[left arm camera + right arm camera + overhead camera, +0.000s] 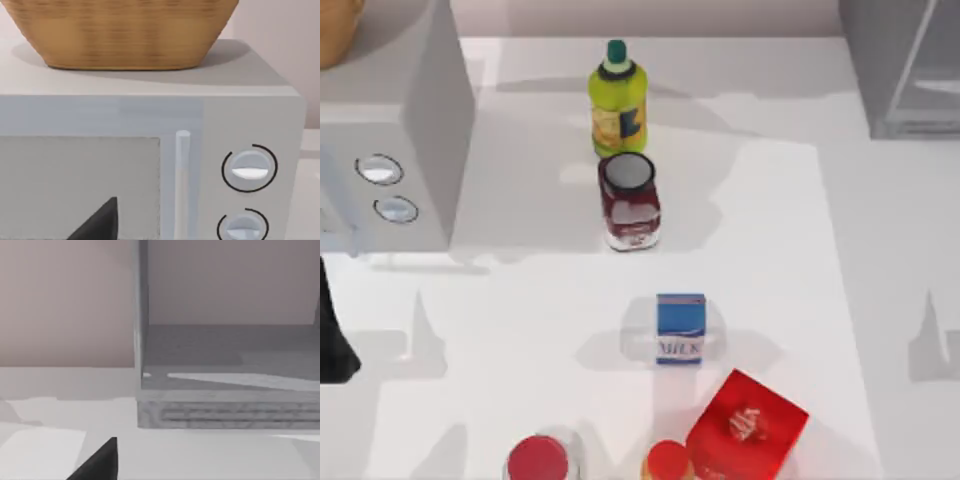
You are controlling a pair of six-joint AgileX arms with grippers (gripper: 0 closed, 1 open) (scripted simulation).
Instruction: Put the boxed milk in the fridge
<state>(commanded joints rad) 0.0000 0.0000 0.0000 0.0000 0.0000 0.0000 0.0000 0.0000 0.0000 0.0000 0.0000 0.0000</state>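
A: Largest items first. Where is the fridge (905,65) relative to the milk (680,328)?

B: Far corner, right of the milk and well apart; the right wrist view suggests its cavity stands open, probably to receive the carton.

A: The microwave (390,150)?

B: Far left of the milk, basket (120,32) on top.

A: The milk itself?

B: Upright on the surface (790,250), untouched; jar (630,200) and bottle (618,98) behind it, red box (748,428) just in front.

A: Fingers?

B: Cannot tell for either arm; left arm sits at the left edge.
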